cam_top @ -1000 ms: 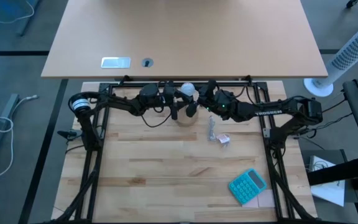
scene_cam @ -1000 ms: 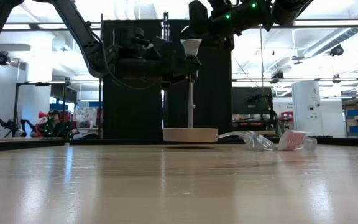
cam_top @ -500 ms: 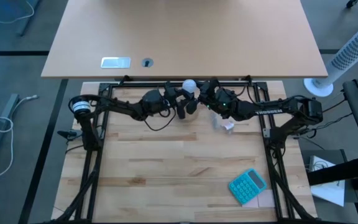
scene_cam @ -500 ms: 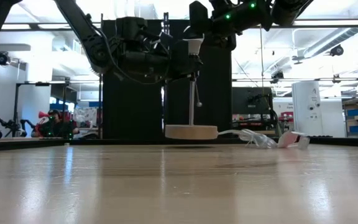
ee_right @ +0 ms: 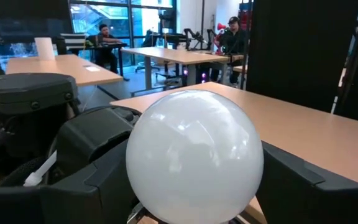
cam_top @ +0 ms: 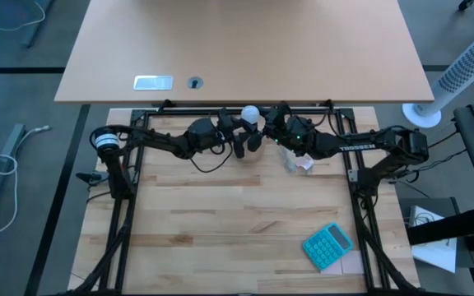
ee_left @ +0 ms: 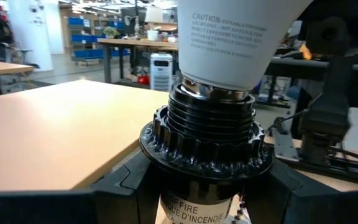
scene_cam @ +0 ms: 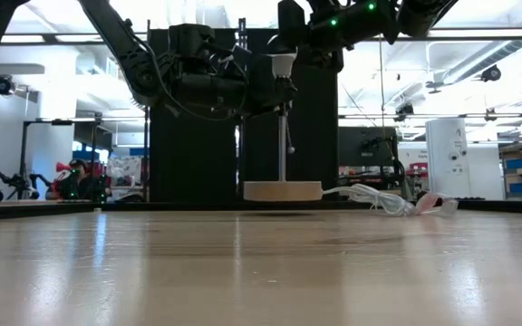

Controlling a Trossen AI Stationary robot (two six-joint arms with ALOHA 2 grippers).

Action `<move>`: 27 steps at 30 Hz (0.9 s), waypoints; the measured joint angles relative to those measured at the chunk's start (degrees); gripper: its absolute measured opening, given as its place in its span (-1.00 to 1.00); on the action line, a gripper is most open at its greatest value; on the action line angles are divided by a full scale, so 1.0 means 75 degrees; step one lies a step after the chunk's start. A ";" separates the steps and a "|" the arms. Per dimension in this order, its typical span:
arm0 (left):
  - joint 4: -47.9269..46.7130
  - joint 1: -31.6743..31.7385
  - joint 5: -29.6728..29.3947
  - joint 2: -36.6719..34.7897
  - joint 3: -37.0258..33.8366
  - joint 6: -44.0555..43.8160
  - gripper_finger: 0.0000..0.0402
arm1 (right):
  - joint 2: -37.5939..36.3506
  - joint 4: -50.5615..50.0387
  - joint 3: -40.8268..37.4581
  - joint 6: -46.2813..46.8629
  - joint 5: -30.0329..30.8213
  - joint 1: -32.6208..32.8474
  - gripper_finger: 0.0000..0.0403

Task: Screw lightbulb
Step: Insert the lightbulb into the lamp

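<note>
L gripper [cam_top: 239, 141] is clamped on the black socket [ee_left: 207, 134] at a mid opening, holding it by the body just under the ribbed collar. R gripper [cam_top: 266, 131] is on the lightbulb [ee_right: 194, 165] from the other side; the glass sits right between its jaws, but I can't tell if it's pinching or has let go.

What's changed in the last sec: half a sec ago the lamp stem [scene_cam: 282, 145] was leaning in the low view, and now it's back upright. The wooden disc [scene_cam: 282, 191] has crept a bit sideways. The clear wrapper w/ cord [scene_cam: 388, 199] got dragged in closer to it. The bulb hasn't moved off the top of the socket.

My read: the twisting is tugging the whole lamp around, so L's hold is what keeps the socket from spinning. The left wrist view shows the bulb's neck down in the collar w/ only a thin band of metal thread left above it. So I'd say it's most of the way in, prob. a last turn or so to go. Can't confirm it's seated.

Count:
- 1 bulb, up near the back edge of the table [cam_top: 220, 214] btwn both grippers
- 1 socket on 1 stem on 1 disc
- 1 wrapper w/ cord
- 1 teal calculator [cam_top: 328, 245], well apart at the near R corner
- 2 arms, both busy
- 2 people seated far back in the room, right wrist view
</note>
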 joint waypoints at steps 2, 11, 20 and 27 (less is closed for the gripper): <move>-0.0007 0.0000 0.0029 0.0000 0.0000 -0.0021 -0.17 | 0.0000 0.0000 0.0000 0.0000 -0.0019 0.0000 0.30; -0.0083 0.0000 0.0065 -0.0018 0.0000 0.0006 -0.17 | -0.0009 0.0012 -0.0003 0.0031 -0.0035 0.0003 0.33; -0.0119 -0.0006 -0.0014 -0.0050 -0.0003 0.0100 -0.17 | -0.0017 0.0028 -0.0003 0.0083 -0.0017 0.0006 0.25; -0.0542 0.0000 0.0077 -0.0055 -0.0003 0.0255 0.21 | -0.0007 -0.0105 -0.0009 0.0245 -0.0025 0.0012 0.24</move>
